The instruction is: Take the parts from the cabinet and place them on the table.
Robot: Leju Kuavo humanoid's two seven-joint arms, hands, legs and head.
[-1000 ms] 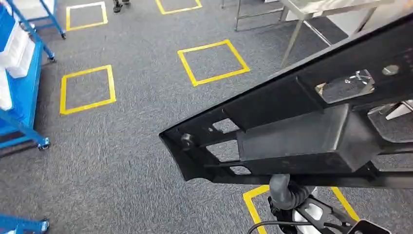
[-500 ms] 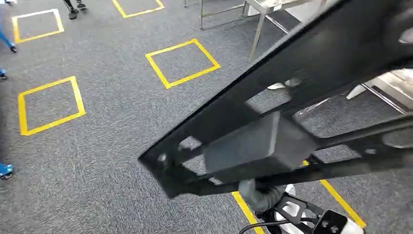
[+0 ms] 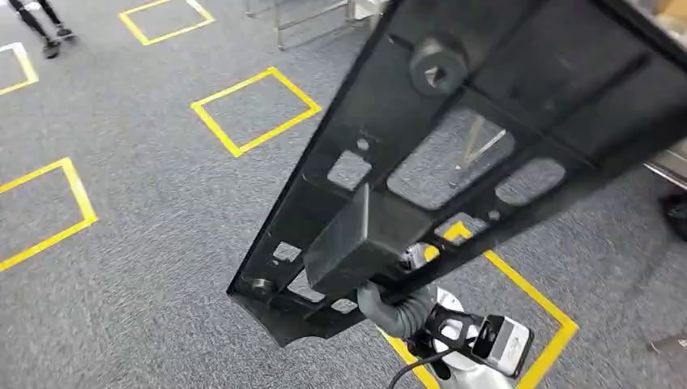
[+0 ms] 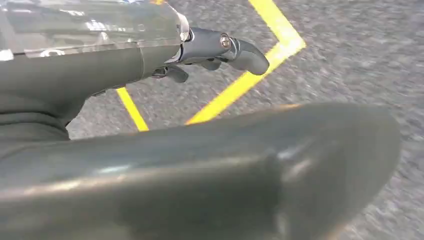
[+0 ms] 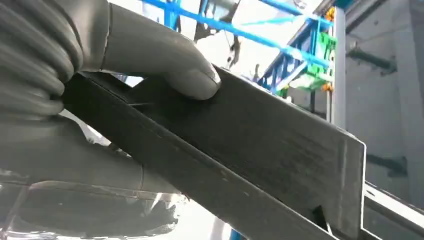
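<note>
A long black part (image 3: 454, 154), a flat frame with cutouts and a box-shaped block on it, hangs tilted across the head view from lower left to upper right. In the right wrist view my right hand (image 5: 75, 85) grips the black part (image 5: 260, 145), with its thumb (image 5: 175, 65) pressed on the flat face. My right arm's grey wrist (image 3: 393, 308) comes up under the low end of the part. In the left wrist view my left hand (image 4: 150, 100) holds nothing, its dark fingers (image 4: 235, 50) apart from the thumb above the carpet.
Grey carpet carries yellow tape squares (image 3: 255, 109). Metal table legs (image 3: 304, 16) stand at the back and a table edge (image 3: 671, 162) at the right. A person's feet (image 3: 40, 24) are at the far left. Blue shelving (image 5: 300, 55) stands behind the part in the right wrist view.
The camera has turned: the floor squares slid left and the blue cabinet left the picture. The black part now stands steeper and closer, reaching the top right corner.
</note>
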